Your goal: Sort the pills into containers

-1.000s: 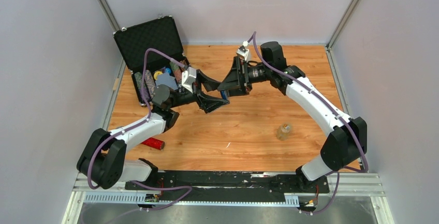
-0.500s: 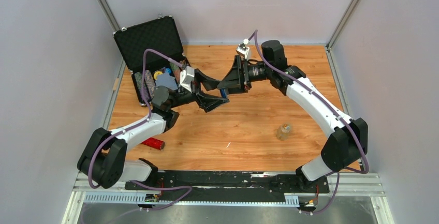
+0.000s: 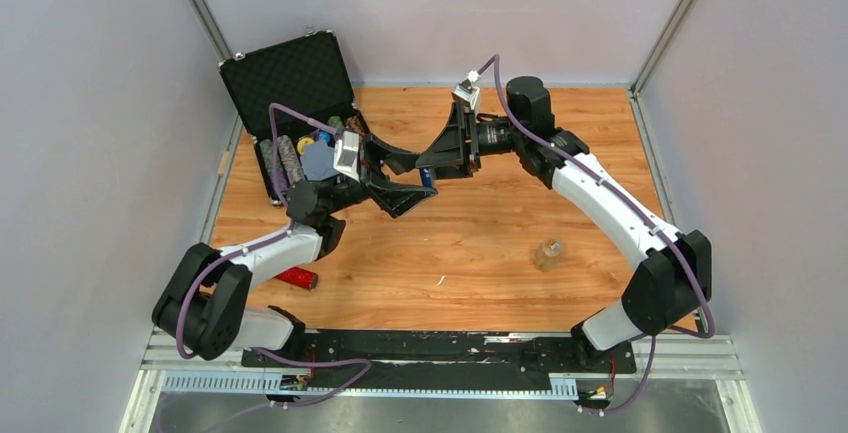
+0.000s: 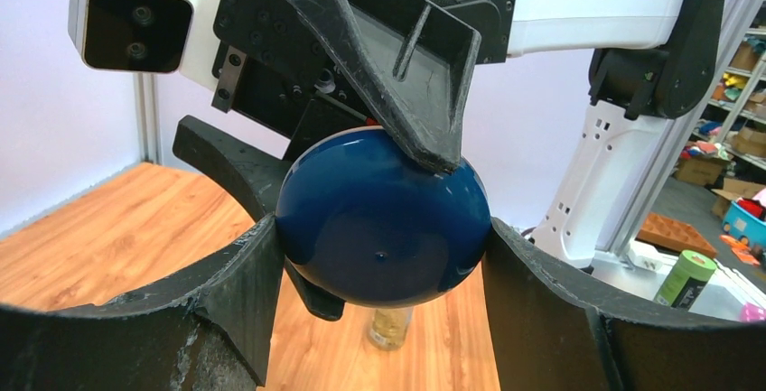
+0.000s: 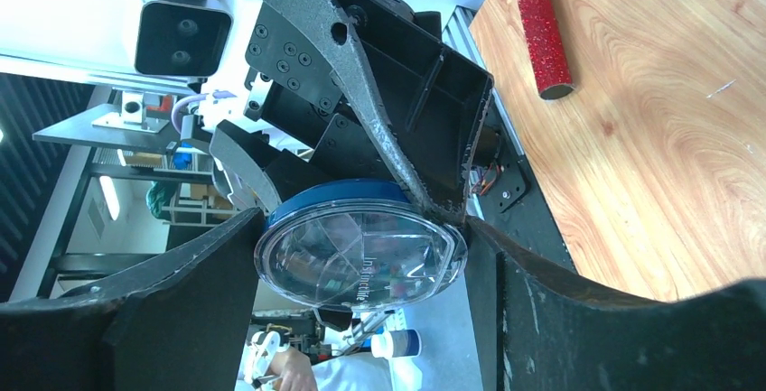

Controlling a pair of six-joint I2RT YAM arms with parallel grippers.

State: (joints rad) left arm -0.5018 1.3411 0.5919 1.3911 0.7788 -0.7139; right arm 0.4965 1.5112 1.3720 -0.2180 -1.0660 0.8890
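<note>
The container is a round case with a dark blue base [image 4: 379, 219] and a clear, divided lid [image 5: 361, 260]. It hangs in mid-air above the table's middle back [image 3: 428, 179]. My left gripper [image 4: 379, 246] is shut on the blue base, with both fingers pressing its sides. My right gripper [image 5: 361, 256] faces it and is shut on the clear lid's rim. In the top view the left gripper [image 3: 424, 181] and the right gripper [image 3: 428, 171] meet nose to nose. No loose pills can be made out. A small clear bottle [image 3: 547, 253] with yellowish contents stands on the table.
An open black case [image 3: 295, 83] with coloured chips and rolls stands at the back left, close behind the left wrist. A red glittery tube [image 3: 296, 277] lies near the left arm's base. The wooden table [image 3: 480, 253] is walled on three sides.
The right gripper's jaws have closed on the container's lid. Both grippers, with the container between them, have risen slightly.
</note>
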